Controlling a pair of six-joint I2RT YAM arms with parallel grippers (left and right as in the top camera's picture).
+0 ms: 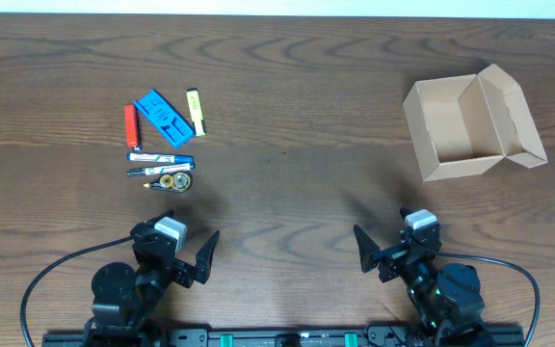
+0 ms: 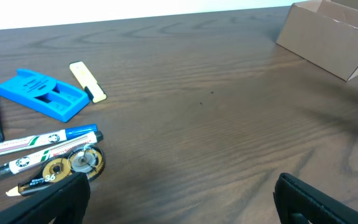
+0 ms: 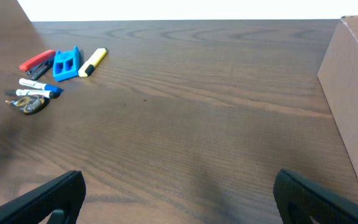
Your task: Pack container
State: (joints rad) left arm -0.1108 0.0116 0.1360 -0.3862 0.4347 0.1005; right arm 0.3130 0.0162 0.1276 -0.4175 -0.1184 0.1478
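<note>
The tan cardboard container (image 1: 461, 130) stands open at the right, its lid flap folded out to the right; it also shows in the left wrist view (image 2: 331, 37) and the right wrist view (image 3: 353, 99). At the left lie a red stapler (image 1: 130, 123), a blue plastic piece (image 1: 164, 118), a yellow highlighter (image 1: 196, 112), two markers (image 1: 160, 157) and a small gold tape pack (image 1: 173, 180). My left gripper (image 1: 176, 260) is open and empty near the front edge, below these items. My right gripper (image 1: 393, 253) is open and empty, below the container.
The dark wood table (image 1: 297, 116) stretches between the item cluster and the container. Black cables (image 1: 56, 270) loop by both arm bases at the front edge.
</note>
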